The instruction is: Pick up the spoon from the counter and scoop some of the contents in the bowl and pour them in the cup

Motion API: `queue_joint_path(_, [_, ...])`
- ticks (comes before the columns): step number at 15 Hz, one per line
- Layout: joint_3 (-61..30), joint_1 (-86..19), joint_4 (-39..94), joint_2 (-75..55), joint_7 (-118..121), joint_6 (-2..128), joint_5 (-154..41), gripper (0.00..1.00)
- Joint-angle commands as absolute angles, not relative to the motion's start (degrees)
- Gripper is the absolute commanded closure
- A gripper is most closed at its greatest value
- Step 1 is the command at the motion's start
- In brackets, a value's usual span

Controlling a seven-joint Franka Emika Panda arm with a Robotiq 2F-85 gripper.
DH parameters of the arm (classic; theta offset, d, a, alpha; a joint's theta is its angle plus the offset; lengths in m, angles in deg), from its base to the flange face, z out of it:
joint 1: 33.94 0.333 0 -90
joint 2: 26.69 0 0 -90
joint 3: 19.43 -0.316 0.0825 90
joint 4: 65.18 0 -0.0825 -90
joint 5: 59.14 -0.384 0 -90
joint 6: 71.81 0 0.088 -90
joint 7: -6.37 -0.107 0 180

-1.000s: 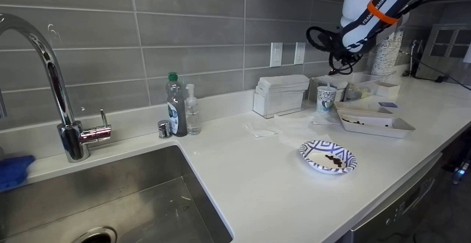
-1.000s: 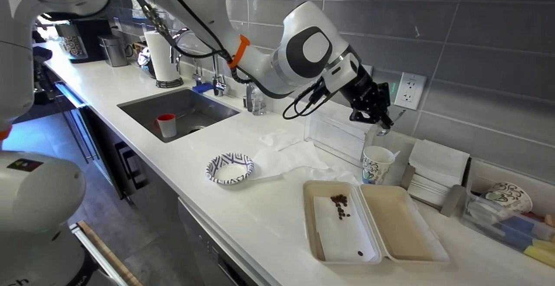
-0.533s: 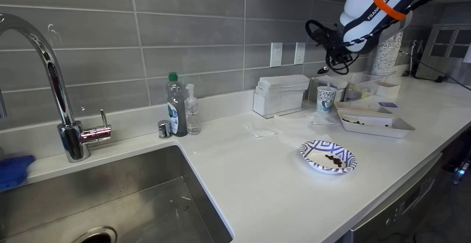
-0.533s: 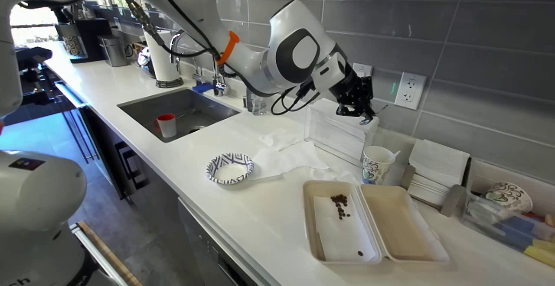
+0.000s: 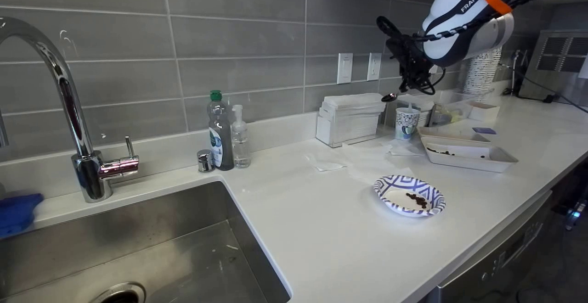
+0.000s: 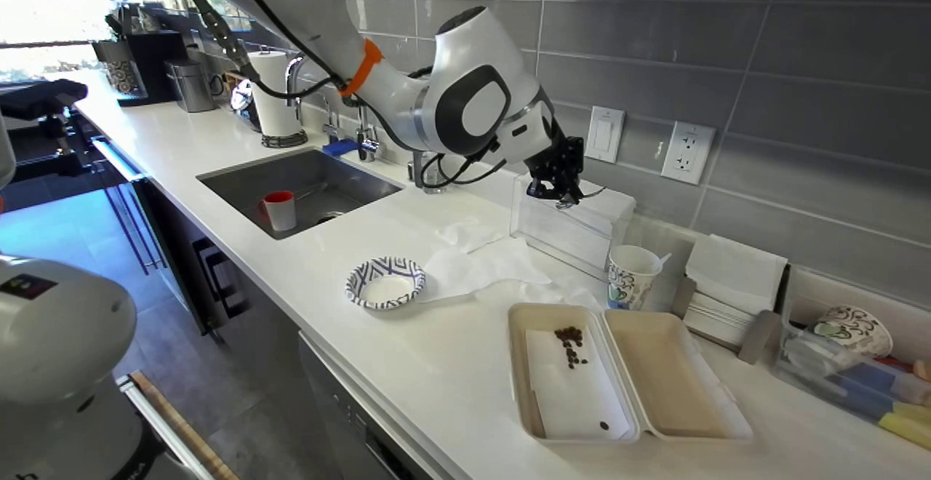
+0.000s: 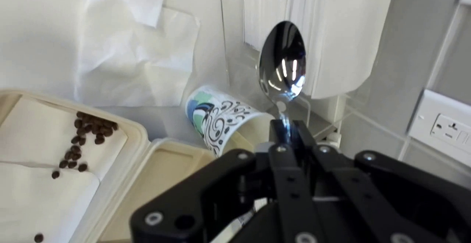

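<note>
"Well, from the biggest thing down: what do you have on the bench [image 5: 321,211]?"

"You have the patterned bowl [image 5: 404,182]. It looks like thin paper, so it will probably bend or slide if you push its wall."

"And how does your gripper [image 7: 289,126] stand?"

"It is closed, pinching something thin, to which you will come after the cup [image 6: 625,285]."

"So, the cup?"

"It stands upright on the bench, well apart from the bowl. It also seems paper: light, easy for you to knock over."

"And the spoon [image 7: 282,59]?"

"You hold it in the air above the bench, by the narrow part just behind its oval end. It seems polished metal: light, stiff, not fragile, but slippery. It may turn in your grip when the tip presses on the bowl. If you must take it again, choose the handle a little farther back, on its flat side."

"And lastly, the dark beans [image 5: 417,200]?"

"They lie in the bowl, so your scooping is probably not yet done. They are small and may roll off if you tilt the spoon."
</note>
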State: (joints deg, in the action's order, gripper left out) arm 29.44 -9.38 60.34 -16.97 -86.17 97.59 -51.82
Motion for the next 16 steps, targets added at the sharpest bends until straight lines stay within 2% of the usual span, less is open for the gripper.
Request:
queue_joint_path(1, [15.5, -19.82, 63.61, -22.63, -75.67, 96.71, -60.08, 0.98])
queue_joint_path(2, [16.41, -17.38, 63.92, -22.31, -69.52, 96.13, -67.04, 0.98])
queue_joint_path(7, [7.86, -23.19, 59.43, -18.5, -50.41, 87.54, -89.9, 0.98])
queue_joint_path(13, [5.35, -29.46, 51.79, -8.7, -36.65, 77.6, -108.16, 0.98])
queue_joint_path(14, [-0.8, -35.85, 50.86, -7.99, -36.69, 76.9, -107.21, 0.98])
queue_joint_path(16, [-4.44, -39.29, 48.05, -5.35, -32.75, 75.28, -109.58, 0.98])
